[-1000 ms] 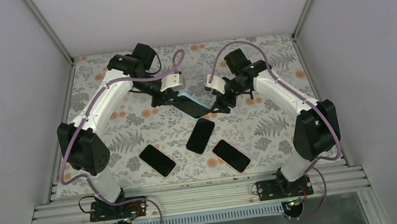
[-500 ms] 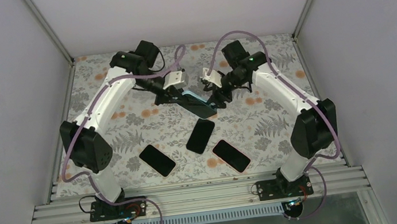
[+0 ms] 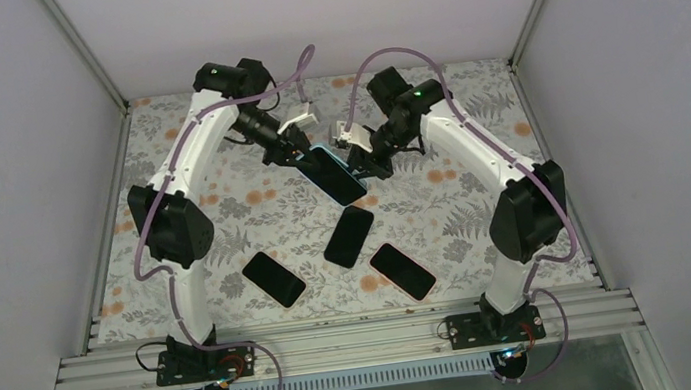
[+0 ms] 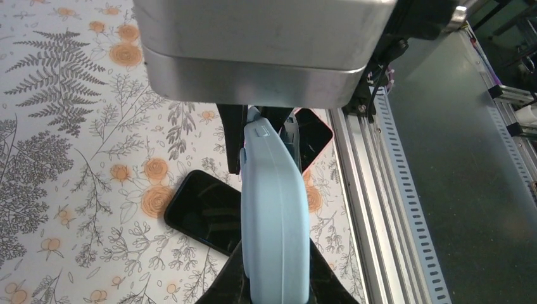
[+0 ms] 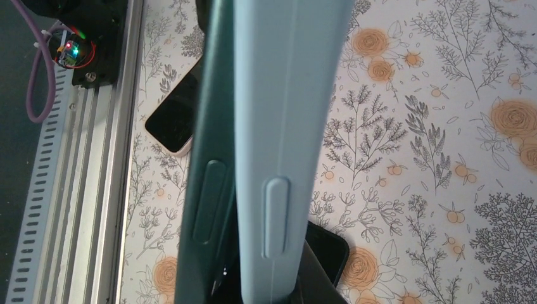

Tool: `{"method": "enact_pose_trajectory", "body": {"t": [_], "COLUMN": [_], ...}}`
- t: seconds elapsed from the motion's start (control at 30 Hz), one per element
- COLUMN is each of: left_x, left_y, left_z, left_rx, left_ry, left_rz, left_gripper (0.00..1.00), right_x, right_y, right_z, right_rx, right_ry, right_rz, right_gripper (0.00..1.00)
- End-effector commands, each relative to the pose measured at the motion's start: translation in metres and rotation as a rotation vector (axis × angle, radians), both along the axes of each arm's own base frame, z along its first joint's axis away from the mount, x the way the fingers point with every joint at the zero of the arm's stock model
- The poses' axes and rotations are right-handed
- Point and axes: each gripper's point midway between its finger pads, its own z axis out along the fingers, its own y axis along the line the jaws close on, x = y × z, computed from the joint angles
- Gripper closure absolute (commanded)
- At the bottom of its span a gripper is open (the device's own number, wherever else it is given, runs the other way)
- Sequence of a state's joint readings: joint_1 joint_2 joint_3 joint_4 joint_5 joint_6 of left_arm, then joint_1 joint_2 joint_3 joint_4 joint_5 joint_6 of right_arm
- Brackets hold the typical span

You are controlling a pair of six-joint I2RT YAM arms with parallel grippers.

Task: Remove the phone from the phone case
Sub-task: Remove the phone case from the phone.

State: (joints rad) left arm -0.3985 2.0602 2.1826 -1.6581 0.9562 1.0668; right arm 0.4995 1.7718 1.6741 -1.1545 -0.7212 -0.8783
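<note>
A phone in a light blue phone case (image 3: pixel 333 171) hangs above the mat at the middle back, held between both arms. My left gripper (image 3: pixel 300 150) is shut on the upper end of the phone case (image 4: pixel 274 209), with a black finger (image 4: pixel 231 282) on each side of it. My right gripper (image 3: pixel 357 160) is shut on the other end of the phone case (image 5: pixel 285 145). Its finger (image 5: pixel 316 272) presses on the blue side. Beside the blue wall shows the dark teal edge of the phone (image 5: pixel 212 145), a little apart from the case.
Three other phones lie on the flowered mat: one at the near left (image 3: pixel 274 278), one in the middle (image 3: pixel 348 236) and one at the near right (image 3: pixel 402 270). The aluminium rail (image 3: pixel 341 342) with the arm bases runs along the near edge.
My right arm rose and came in to the cased phone, already held up above the mat. My right gripper, open before, has shut on the case. My left gripper kept its hold.
</note>
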Motion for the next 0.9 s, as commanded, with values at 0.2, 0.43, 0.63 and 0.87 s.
{"method": "enact_pose_trajectory", "body": {"t": [0.2, 0.43, 0.63, 0.87], "left_x": [0.03, 0.028, 0.055, 0.055], "left_y": [-0.004, 0.03, 0.038, -0.008], "left_z": [0.06, 0.066, 0.089, 0.079], "left_rx": [-0.344, -0.213, -0.202, -0.151], "left_ry": [-0.169, -0.354, -0.669, -0.968], "left_rz": [0.037, 0.184, 0.449, 0.655], "left_gripper": [0.88, 0.1, 0.0, 0.0], "right_x": [-0.036, 0.005, 0.042, 0.139], "right_y": [0.016, -0.025, -0.033, -0.052], "right_z": [0.07, 0.071, 0.078, 0.095], "right_rx": [0.325, 0.289, 0.323, 0.332], "right_ry": [-0.019, -0.001, -0.011, -0.043], "right_rz": [0.108, -0.109, -0.283, -0.8], "right_gripper": [0.96, 0.96, 0.96, 0.96]}}
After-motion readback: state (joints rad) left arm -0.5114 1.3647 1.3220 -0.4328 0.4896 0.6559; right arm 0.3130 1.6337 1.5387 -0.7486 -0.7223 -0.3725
